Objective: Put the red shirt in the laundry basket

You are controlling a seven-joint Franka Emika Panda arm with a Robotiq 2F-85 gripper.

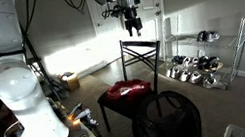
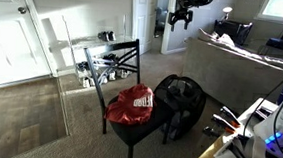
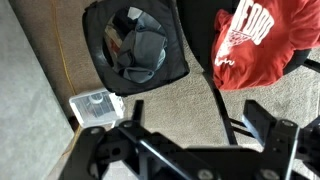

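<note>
The gripper [image 1: 132, 20] hangs high, jaws spread and empty, apparently surveying the red shirt [image 1: 127, 89] draped on the chair [image 1: 104, 100] beside the mesh laundry basket [image 1: 165, 122].

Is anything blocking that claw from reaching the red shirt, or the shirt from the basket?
Nothing visible does. The gripper hangs in open air above the red shirt on the chair; the laundry basket stands open right beside it.

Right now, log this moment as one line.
phase: pre-grasp | gripper: open, empty, raised high | red shirt: on chair seat | laundry basket: on floor beside chair, grey clothes inside
</note>
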